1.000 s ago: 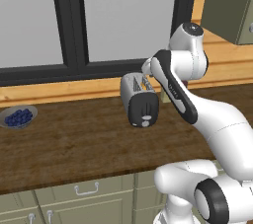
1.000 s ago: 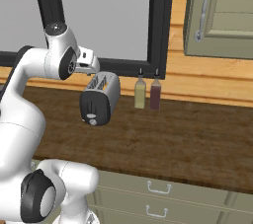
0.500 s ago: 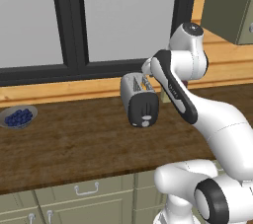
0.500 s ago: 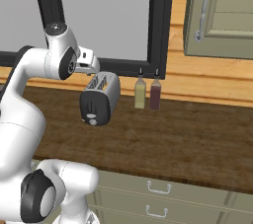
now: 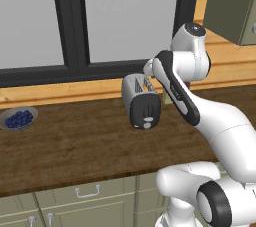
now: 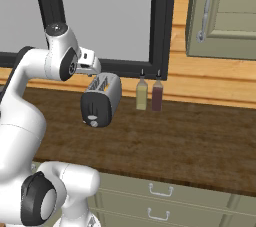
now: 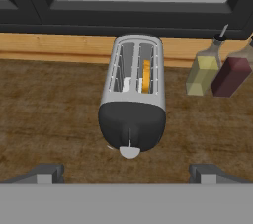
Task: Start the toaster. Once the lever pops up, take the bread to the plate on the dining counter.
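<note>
The gripper (image 7: pixel 126 171) hangs above the worktop (image 7: pixel 49 119) with its two dark finger tips (image 7: pixel 44 172) far apart, and nothing is between them. Just past the tips sits the toaster (image 7: pixel 132 94), with its black end face turned toward the hand. A small pale tab sticks out low on that face; this looks like the lever (image 7: pixel 129 152), though it is tiny and hard to be sure of. Deeper in, the right slot holds the bread (image 7: pixel 146 76) (only its golden edge peeks out). The hand is not touching the toaster yet.

So the first step is done: starting the toaster. I think the next move is to keep the hand still until the lever pops up, then take the bread.

Farther back, beside the toaster, stand a yellow bottle (image 7: pixel 203 72) and a dark red bottle (image 7: pixel 231 74). Behind them run the wooden ledge (image 7: pixel 49 45) and the dark window frame (image 7: pixel 128 16). Off to the side on the worktop rests a grey bowl of blueberries (image 5: pixel 18 118).
</note>
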Robot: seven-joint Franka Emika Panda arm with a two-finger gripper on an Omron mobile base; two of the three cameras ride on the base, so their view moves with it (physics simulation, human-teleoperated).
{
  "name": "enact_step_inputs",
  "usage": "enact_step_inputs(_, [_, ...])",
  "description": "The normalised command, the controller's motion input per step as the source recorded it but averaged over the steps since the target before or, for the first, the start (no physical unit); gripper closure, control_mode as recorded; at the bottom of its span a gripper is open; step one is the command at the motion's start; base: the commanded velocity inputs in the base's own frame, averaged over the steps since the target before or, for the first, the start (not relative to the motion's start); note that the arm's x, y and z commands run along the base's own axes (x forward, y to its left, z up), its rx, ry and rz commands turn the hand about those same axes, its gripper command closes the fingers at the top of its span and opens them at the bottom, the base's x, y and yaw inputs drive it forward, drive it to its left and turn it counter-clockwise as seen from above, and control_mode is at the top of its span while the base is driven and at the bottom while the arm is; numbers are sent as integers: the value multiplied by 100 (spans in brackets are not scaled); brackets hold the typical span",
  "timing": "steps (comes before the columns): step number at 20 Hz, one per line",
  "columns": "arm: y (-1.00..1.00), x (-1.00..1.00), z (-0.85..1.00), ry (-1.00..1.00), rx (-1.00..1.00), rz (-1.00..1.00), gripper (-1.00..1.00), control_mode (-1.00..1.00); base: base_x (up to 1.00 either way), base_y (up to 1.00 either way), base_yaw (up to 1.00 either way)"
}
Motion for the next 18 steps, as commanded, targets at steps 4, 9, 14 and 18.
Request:
enact_step_inputs(4, [0, 0, 0, 0, 0, 0, -100, -100, 0, 0, 0])
enact_step_inputs(9, [0, 0, 0, 0, 0, 0, -100, -100, 0, 0, 0])
enact_step_inputs(14, [0, 0, 0, 0, 0, 0, -100, -100, 0, 0, 0])
enact_step_inputs(18, [0, 0, 0, 0, 0, 0, -100, -100, 0, 0, 0])
